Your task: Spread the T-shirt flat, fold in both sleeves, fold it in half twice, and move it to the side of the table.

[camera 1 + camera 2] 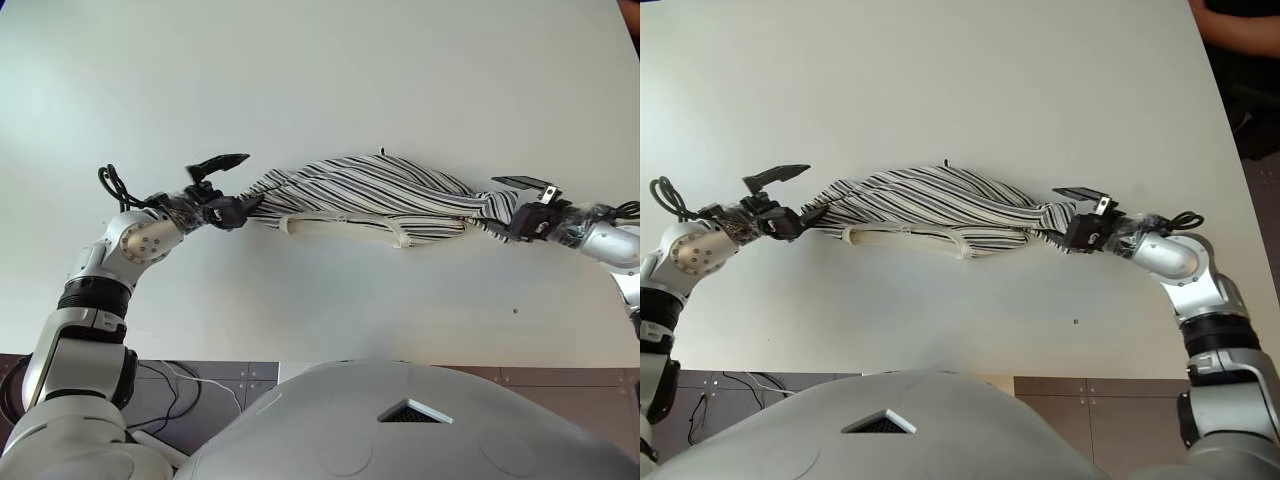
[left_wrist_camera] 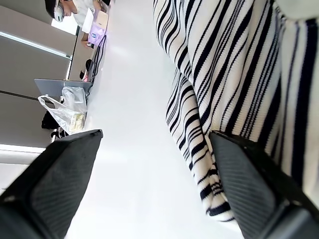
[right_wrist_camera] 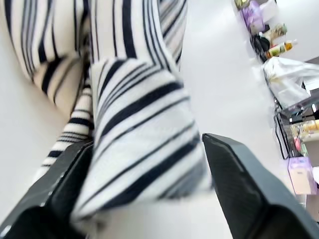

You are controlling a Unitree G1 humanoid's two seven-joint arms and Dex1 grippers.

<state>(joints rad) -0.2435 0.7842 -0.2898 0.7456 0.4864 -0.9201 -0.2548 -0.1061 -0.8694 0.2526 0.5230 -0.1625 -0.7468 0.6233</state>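
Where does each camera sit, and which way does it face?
Left eye view: on the head, facing forward and down at the striped T-shirt on the table; both arms show, left end effector and right end effector at its ends.
Right eye view: the head's other eye; same scene and arms.
Left wrist view: on the left wrist, facing along its spread fingers; cloth against one.
Right wrist view: on the right wrist, facing along its fingers, cloth between.
Shared: all views see the T-shirt.

left claw and right claw sit far apart, both jaws spread.
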